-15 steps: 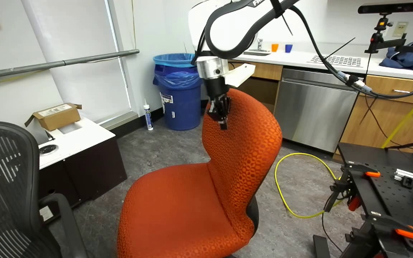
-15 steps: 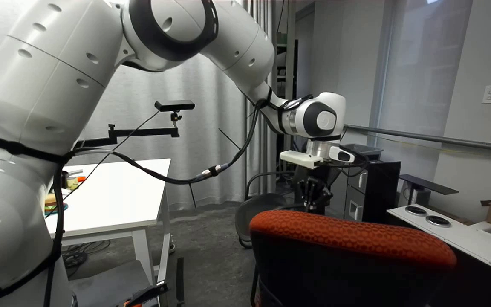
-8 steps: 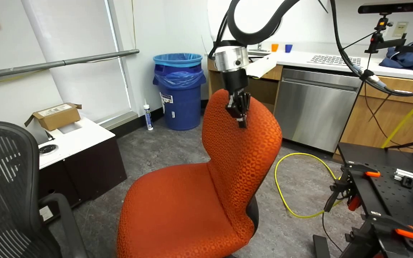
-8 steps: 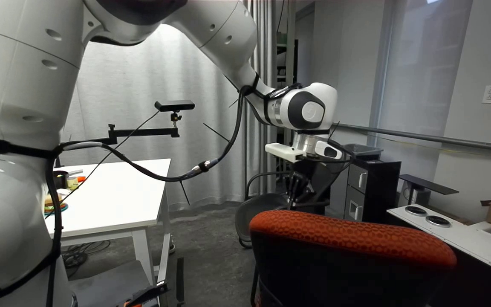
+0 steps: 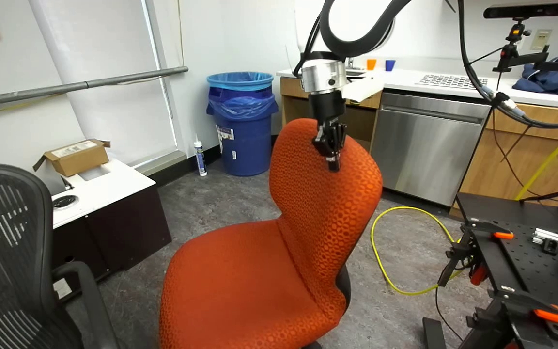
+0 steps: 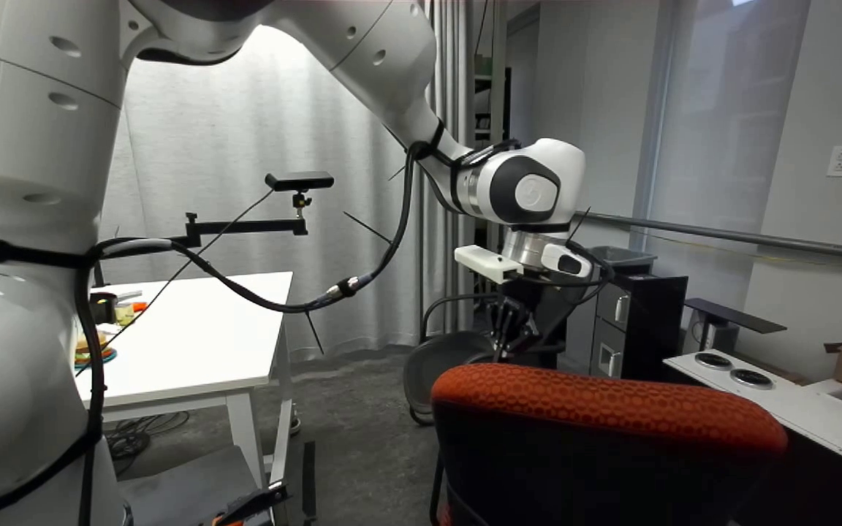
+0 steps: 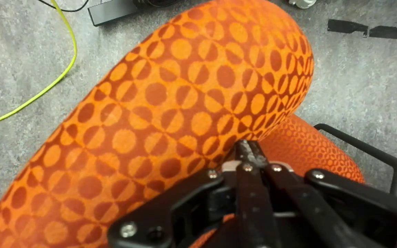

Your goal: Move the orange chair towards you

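Gripper (image 5: 333,166) points down, 2 fingertips (image 7: 242,151) together, against orange chair (image 5: 279,257).

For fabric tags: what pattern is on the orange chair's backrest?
The backrest has orange and rust circles, many two-toned; best in the wrist view.

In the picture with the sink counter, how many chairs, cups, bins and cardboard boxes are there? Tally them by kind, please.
Chairs: 2 (orange chair, black mesh chair)
Cups: 2 (orange cup, blue cup)
Bins: 1 (blue bin)
Cardboard boxes: 1 (cardboard box)
Total: 6
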You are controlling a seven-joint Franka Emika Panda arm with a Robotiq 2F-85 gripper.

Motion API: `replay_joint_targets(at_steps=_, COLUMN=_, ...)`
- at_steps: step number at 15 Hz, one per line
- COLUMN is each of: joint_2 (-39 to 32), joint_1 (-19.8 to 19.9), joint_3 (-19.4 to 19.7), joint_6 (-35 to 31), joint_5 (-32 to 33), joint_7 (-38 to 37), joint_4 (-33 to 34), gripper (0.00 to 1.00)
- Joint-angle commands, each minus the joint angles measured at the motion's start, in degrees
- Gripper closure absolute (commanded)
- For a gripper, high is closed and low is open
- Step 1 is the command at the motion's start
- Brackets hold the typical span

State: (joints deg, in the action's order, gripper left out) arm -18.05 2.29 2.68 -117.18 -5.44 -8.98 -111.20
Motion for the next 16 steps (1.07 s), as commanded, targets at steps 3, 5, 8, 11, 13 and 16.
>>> replay_joint_targets(at_steps=3, joint_2=2.9, joint_1=0.7, joint_3=0.0, joint_6=-0.1, joint_5=-5.5, joint_7=-2.1, joint_4=-3.6, gripper=1.00)
replay_joint_targets(at_steps=5, joint_2=3.2, joint_1=0.7, joint_3=0.1, joint_6=-0.8, joint_5=-5.9, joint_7=-2.0, joint_4=-4.2, gripper=1.00)
replay_joint_targets(at_steps=8, joint_2=3.4, joint_1=0.4, joint_3=0.4, joint_6=-0.9, joint_5=-4.4, joint_7=-1.5, joint_4=-4.5, gripper=1.00)
replay_joint_targets(at_steps=11, joint_2=3.4, joint_1=0.6, joint_3=0.4, joint_6=-0.7, joint_5=-2.8, joint_7=1.2, joint_4=-4.5, gripper=1.00)
replay_joint_targets(at_steps=13, joint_2=3.4, joint_1=0.7, joint_3=0.3, joint_6=0.0, joint_5=-2.9, joint_7=2.5, joint_4=-4.4, gripper=1.00)
replay_joint_targets(at_steps=16, joint_2=3.4, joint_1=0.5, joint_3=0.6, joint_6=0.3, joint_5=-1.1, joint_7=2.8, joint_4=-4.3, gripper=1.00)
